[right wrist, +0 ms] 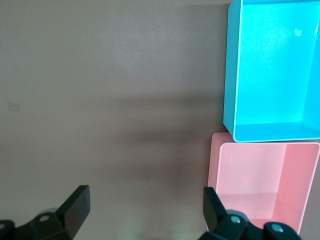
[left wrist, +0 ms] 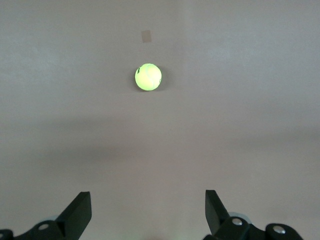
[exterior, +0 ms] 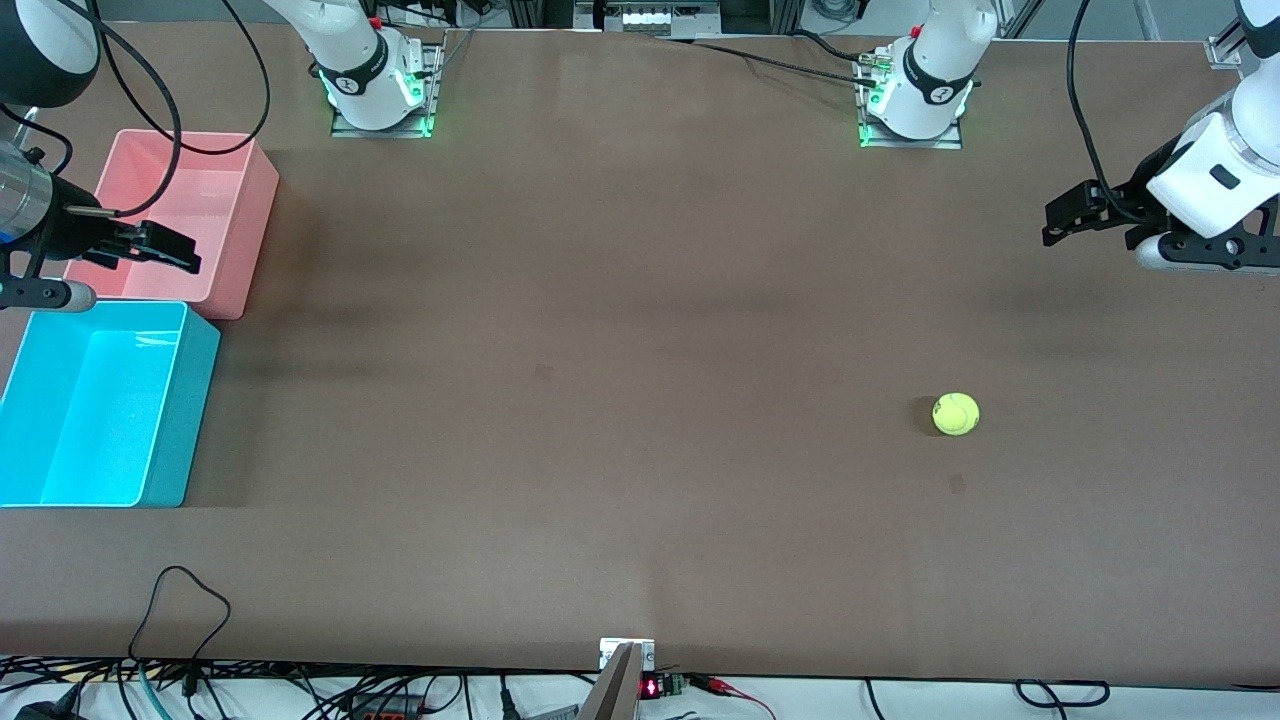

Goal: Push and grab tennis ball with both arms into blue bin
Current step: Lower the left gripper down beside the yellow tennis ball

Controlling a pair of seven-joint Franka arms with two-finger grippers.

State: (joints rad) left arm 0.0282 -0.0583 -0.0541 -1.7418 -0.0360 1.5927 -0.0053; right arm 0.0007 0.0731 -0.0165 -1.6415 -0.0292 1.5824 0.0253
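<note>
The tennis ball [exterior: 956,414] is sitting alone toward the left arm's end of the table, well apart from the blue bin [exterior: 165,455] — hence the push; the left gripper [exterior: 1062,222] is hanging up over the table near it, jaws wide and empty. The right gripper [exterior: 160,248] is hovering over bare table beside the pink bin [exterior: 250,215], also gaping with nothing in it — probably waiting to receive.

Tennis ball [exterior: 955,414] toward left arm's end, bins [exterior: 100,405] toward right arm's.

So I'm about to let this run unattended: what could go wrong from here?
1. The tennis ball sits loose on the table at the left arm's end, while the blue bin is at the right arm's end; a push could send it rolling off course.
2. The pink bin touches the blue one, so a drop could land there.
3. Both tools, left and right, are open and empty.
</note>
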